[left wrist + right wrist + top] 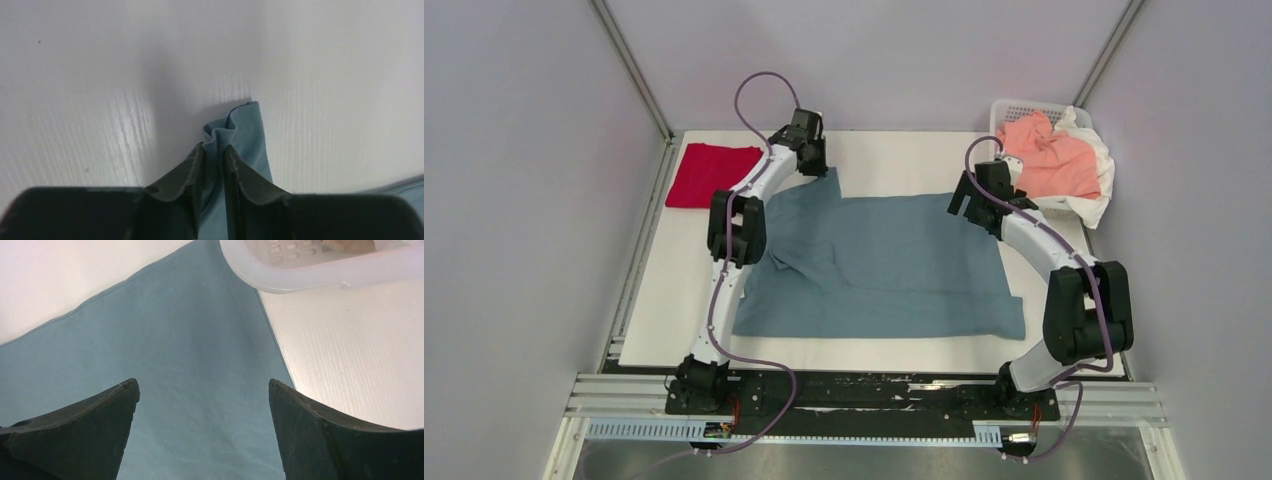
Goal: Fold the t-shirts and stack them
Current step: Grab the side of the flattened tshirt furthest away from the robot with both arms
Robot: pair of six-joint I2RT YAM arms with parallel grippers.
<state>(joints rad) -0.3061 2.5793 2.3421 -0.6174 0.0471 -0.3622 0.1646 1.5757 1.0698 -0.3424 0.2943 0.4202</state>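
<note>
A dusty teal-blue t-shirt lies spread across the middle of the white table. My left gripper is at its far left corner, shut on a bunched fold of the teal cloth. My right gripper hovers open and empty over the shirt's far right part, near its edge. A folded bright red t-shirt lies at the far left. A salmon-pink t-shirt is heaped in the basket at the far right.
A white perforated plastic basket stands at the back right corner with white cloth hanging over its side; its rim shows in the right wrist view. Grey walls close in the table on three sides.
</note>
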